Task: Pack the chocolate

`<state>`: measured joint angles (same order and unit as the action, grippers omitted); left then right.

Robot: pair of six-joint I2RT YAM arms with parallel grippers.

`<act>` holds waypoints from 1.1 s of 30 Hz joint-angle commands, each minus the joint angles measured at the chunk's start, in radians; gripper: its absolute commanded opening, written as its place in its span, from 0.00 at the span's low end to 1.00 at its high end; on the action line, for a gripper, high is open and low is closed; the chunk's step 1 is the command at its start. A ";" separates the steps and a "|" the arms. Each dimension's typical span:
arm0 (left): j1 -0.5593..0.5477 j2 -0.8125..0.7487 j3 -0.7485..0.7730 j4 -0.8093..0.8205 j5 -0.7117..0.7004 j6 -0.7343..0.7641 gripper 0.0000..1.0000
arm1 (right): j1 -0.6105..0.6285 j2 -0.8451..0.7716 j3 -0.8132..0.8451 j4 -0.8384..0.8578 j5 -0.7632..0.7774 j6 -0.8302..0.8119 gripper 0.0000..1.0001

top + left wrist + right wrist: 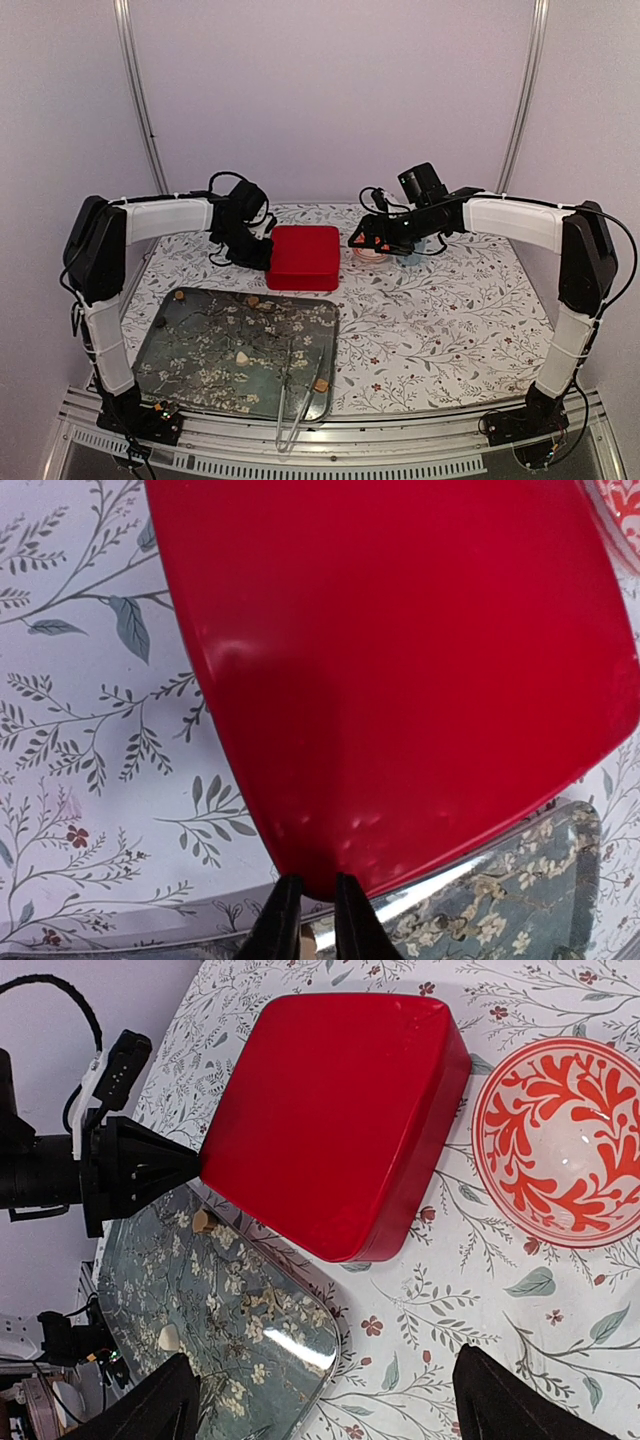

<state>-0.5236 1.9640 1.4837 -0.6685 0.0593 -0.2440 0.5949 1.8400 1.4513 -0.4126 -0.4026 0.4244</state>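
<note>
Touching the left-hand corner of the glossy red rounded-square plastic box (304, 257) with the left gripper (316, 905), probably to steady or lift it. Leaving the chocolate (243, 355), small brown and cream pieces, scattered on the dark floral rectangular tray (200, 385) in front of the box, not yet packed. Holding the right gripper (330, 1410) spread wide just right of the box, by the red-and-white patterned bowl (560, 1140), seemingly ready to help.

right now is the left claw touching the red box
Touching: the left wrist view shows the left claw against the red box at its near corner.
</note>
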 commanded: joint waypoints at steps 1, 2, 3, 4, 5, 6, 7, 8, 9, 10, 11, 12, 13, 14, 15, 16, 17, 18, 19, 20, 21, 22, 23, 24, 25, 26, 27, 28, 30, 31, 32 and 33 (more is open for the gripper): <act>-0.013 0.013 -0.008 -0.013 0.022 0.002 0.14 | 0.003 -0.021 -0.009 0.006 0.006 -0.020 0.90; -0.013 -0.019 0.001 -0.017 0.022 0.004 0.14 | 0.002 -0.023 -0.007 0.006 0.005 -0.021 0.90; -0.013 -0.039 0.014 -0.026 0.019 0.007 0.14 | 0.000 -0.024 -0.006 0.006 0.003 -0.022 0.91; -0.013 -0.050 0.029 -0.035 0.016 0.010 0.15 | 0.000 -0.027 -0.003 0.006 0.001 -0.022 0.91; -0.013 -0.068 0.041 -0.043 0.014 0.013 0.17 | 0.000 -0.030 0.000 0.008 0.001 -0.023 0.92; -0.013 -0.084 0.053 -0.048 0.012 0.014 0.19 | -0.001 -0.035 0.003 0.006 0.002 -0.025 0.93; -0.012 -0.100 0.063 -0.050 0.010 0.015 0.23 | -0.004 -0.039 0.007 0.006 0.001 -0.027 0.93; -0.013 -0.117 0.072 -0.051 0.006 0.015 0.30 | -0.006 -0.045 0.010 0.006 0.001 -0.028 0.94; -0.012 -0.132 0.082 -0.052 0.000 0.015 0.36 | -0.009 -0.052 0.012 0.007 0.001 -0.034 0.95; -0.012 -0.146 0.090 -0.051 -0.005 0.015 0.43 | -0.012 -0.060 0.014 0.007 0.000 -0.037 0.96; -0.012 -0.159 0.101 -0.051 -0.011 0.015 0.52 | -0.016 -0.070 0.015 0.008 0.000 -0.044 0.97; -0.012 -0.170 0.110 -0.052 -0.017 0.015 0.59 | -0.021 -0.080 0.016 0.008 0.001 -0.052 0.99; -0.011 -0.180 0.118 -0.057 -0.018 0.017 0.68 | -0.026 -0.091 0.017 0.008 0.000 -0.059 1.00; -0.012 -0.188 0.130 -0.065 -0.026 0.017 0.79 | -0.030 -0.103 0.017 0.007 0.001 -0.067 0.99; -0.011 -0.195 0.142 -0.072 -0.033 0.014 0.87 | -0.035 -0.117 0.015 0.006 0.004 -0.074 0.99; -0.010 -0.206 0.152 -0.078 -0.036 0.013 0.95 | -0.040 -0.139 0.013 0.006 0.007 -0.085 0.99; -0.010 -0.217 0.162 -0.082 -0.040 0.015 0.98 | -0.045 -0.155 0.009 0.006 0.009 -0.094 0.99; -0.009 -0.231 0.171 -0.084 -0.047 0.014 0.99 | -0.051 -0.172 0.004 0.007 0.012 -0.101 0.99; -0.008 -0.250 0.176 -0.084 -0.055 0.013 0.99 | -0.060 -0.191 0.000 0.008 0.015 -0.111 0.99; -0.005 -0.268 0.179 -0.080 -0.061 0.008 0.99 | -0.067 -0.212 -0.007 0.010 0.016 -0.116 0.99; -0.001 -0.291 0.175 -0.071 -0.065 -0.002 0.99 | -0.076 -0.234 -0.015 0.013 0.018 -0.122 0.99; 0.003 -0.314 0.168 -0.059 -0.075 -0.012 0.99 | -0.085 -0.258 -0.026 0.019 0.020 -0.127 0.99; 0.008 -0.344 0.153 -0.034 -0.077 -0.022 0.99 | -0.096 -0.287 -0.042 0.028 0.026 -0.131 0.99; 0.014 -0.374 0.130 -0.011 -0.082 -0.039 0.99 | -0.106 -0.314 -0.058 0.037 0.036 -0.131 0.99; 0.022 -0.400 0.105 0.012 -0.088 -0.056 0.99 | -0.119 -0.344 -0.078 0.048 0.046 -0.128 0.99; 0.034 -0.427 0.078 0.035 -0.080 -0.073 0.99 | -0.133 -0.369 -0.097 0.055 0.064 -0.117 0.99; 0.050 -0.451 0.050 0.054 -0.061 -0.091 0.99 | -0.149 -0.393 -0.113 0.058 0.079 -0.107 0.99; 0.067 -0.473 0.023 0.070 -0.038 -0.108 0.99 | -0.165 -0.416 -0.130 0.058 0.085 -0.094 0.99; 0.106 -0.524 -0.046 0.096 0.029 -0.132 0.99 | -0.201 -0.458 -0.176 0.069 0.079 -0.073 0.99; 0.119 -0.551 -0.080 0.126 0.048 -0.140 0.99 | -0.224 -0.479 -0.203 0.078 0.072 -0.064 0.99; 0.128 -0.585 -0.121 0.151 0.053 -0.147 0.99 | -0.239 -0.506 -0.228 0.083 0.065 -0.058 0.99; 0.136 -0.616 -0.164 0.178 0.052 -0.162 0.99 | -0.252 -0.525 -0.262 0.087 0.060 -0.048 0.99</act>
<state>-0.4271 1.4261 1.4395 -0.5922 0.0544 -0.3428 0.3916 1.3785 1.2751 -0.3534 -0.3511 0.3397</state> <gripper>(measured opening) 0.990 0.990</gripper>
